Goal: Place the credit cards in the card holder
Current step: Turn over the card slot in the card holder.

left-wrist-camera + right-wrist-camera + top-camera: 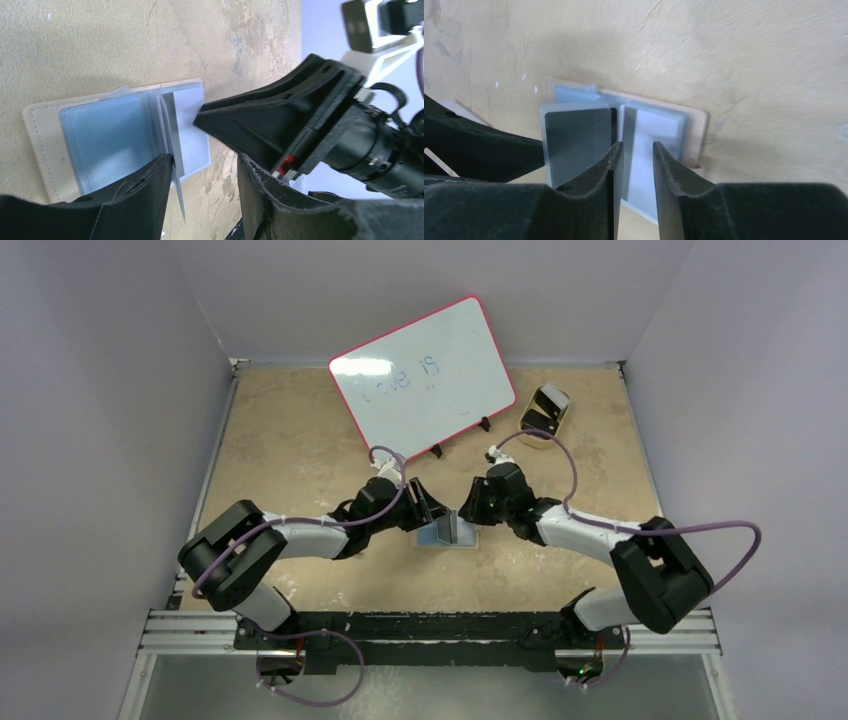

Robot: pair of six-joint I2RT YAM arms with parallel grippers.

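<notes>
Beige leather card holder (447, 533) lay open mid-frame, a grey credit card (579, 137) sleeved inside. Left gripper (205, 167) and right gripper (635, 150) stood parted, empty; best to prop the clear leaf (177, 195) upright.

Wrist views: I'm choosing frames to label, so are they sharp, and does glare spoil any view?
Top external: sharp, glare patch on the whiteboard. Left wrist: card holder fairly crisp, left tool's fingers soft. Right wrist: slightly blurred throughout, right tool's fingers softest, no glare.
</notes>
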